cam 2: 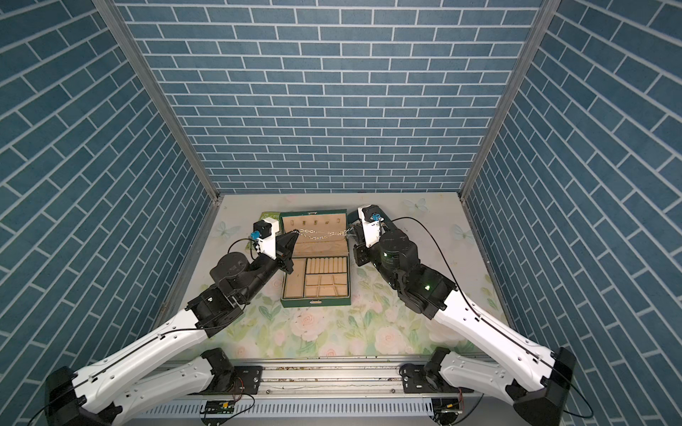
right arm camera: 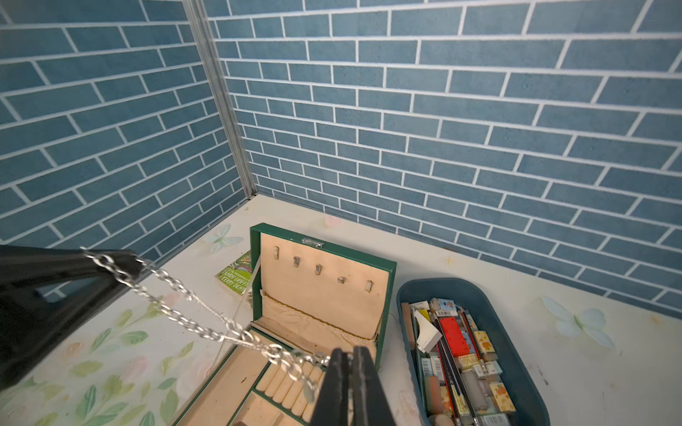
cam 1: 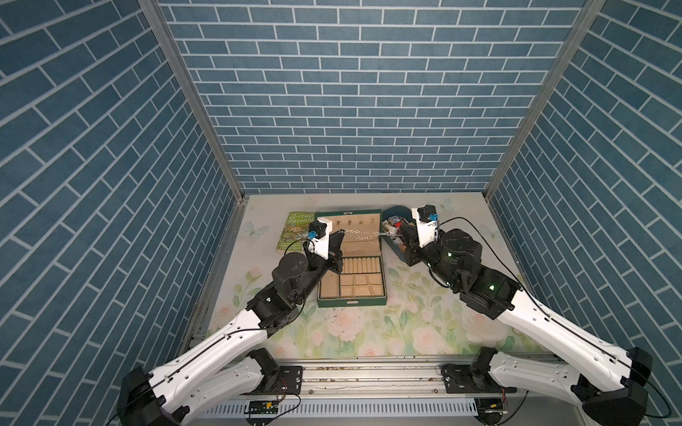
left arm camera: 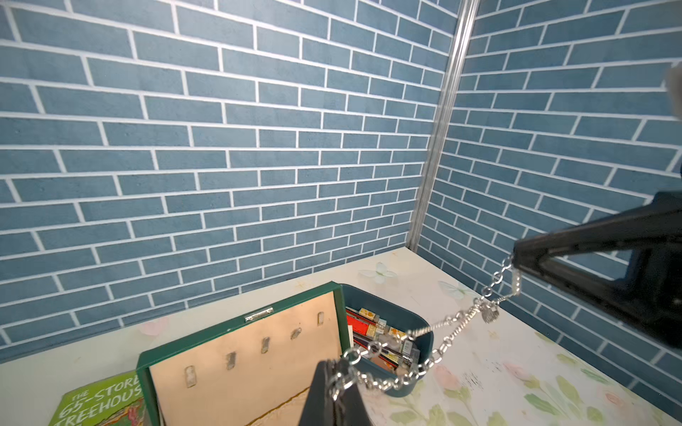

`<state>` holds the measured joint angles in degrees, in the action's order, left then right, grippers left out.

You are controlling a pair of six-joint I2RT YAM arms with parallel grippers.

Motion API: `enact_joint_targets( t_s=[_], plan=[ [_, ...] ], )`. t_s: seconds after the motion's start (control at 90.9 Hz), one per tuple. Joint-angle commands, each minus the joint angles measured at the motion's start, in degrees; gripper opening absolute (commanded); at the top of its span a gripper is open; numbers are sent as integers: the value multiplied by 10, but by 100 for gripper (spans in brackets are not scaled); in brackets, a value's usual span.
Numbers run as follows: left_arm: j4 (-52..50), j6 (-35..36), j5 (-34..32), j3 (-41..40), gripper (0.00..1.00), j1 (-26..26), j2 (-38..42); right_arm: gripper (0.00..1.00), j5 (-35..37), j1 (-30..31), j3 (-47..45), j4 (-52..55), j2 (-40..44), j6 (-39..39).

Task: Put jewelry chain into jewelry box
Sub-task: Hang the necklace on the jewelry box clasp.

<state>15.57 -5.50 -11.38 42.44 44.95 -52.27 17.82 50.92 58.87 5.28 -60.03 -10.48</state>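
The jewelry chain, pale silver links, hangs stretched between my two grippers above the open jewelry box, in front of its raised lid. My left gripper is shut on the chain's left end. My right gripper is shut on its right end. In both wrist views the chain runs as two sagging strands from one gripper to the other. The box is dark green with beige lining, ring rolls and compartments.
A blue-grey oval tray full of small items stands right of the box, partly under my right arm. A green book lies left of the lid. Brick-patterned walls close in the back and sides of the floral table.
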Motion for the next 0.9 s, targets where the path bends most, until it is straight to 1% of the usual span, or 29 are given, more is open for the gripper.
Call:
enact_joint_targets(
  t_s=[0.0,0.198,0.308,0.396,0.616,0.891],
  plan=[
    [-21,13,-43,19,0,2,-4,0,-3,-20,-20,-62,-14,-58],
    [-5,17,-74,29,0,2,-59,0,-18,-38,-49,-116,-44,-83],
    [12,19,-101,32,0,-1,-92,0,-23,-42,-54,-138,-68,-89],
    [24,18,-110,35,0,-8,-117,0,-27,-42,-54,-156,-87,-91],
    [58,-5,-140,45,0,-39,-172,0,-20,-48,-54,-199,-131,-90],
    [93,-27,-149,68,0,-78,-228,0,-1,-63,-53,-262,-186,-88]
  ],
)
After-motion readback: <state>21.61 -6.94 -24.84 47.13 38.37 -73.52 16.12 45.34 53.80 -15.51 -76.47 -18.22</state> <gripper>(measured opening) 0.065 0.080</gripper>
